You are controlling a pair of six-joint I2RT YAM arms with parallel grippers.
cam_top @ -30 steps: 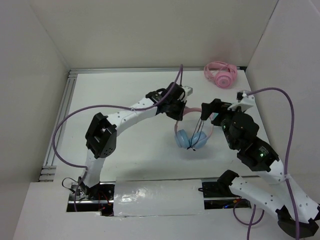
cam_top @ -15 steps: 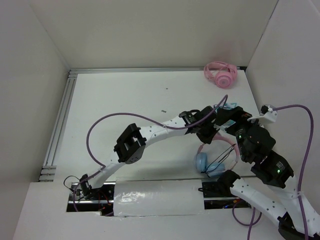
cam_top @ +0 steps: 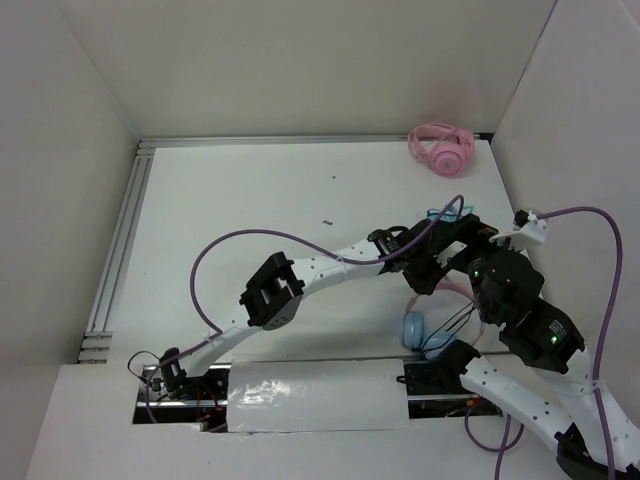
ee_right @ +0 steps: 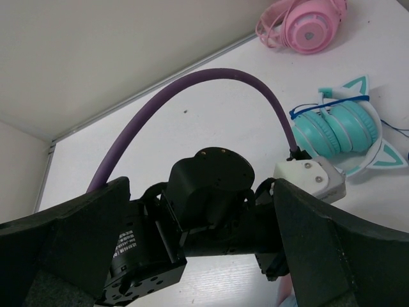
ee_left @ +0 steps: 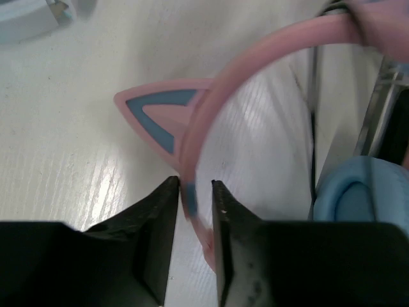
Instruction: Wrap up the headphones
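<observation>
The left gripper sits around the pink band of the headphones, squeezing or not I cannot tell, the right gripper gapes empty, and the cable looks only half-wrapped.

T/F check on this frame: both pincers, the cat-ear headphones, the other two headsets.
1. The pink headband passes between the left pincer's fingers. True.
2. The right pincer is shut on the black cable. False: its jaws stand wide open and hold nothing.
3. The all-pink headphones lie at the far right corner of the table. True.
4. The left pincer is at the teal headphones. False: they lie on the table, with neither pincer on them.
5. The cat ear is solid pink. False: it is pink with a blue inner panel.
</observation>
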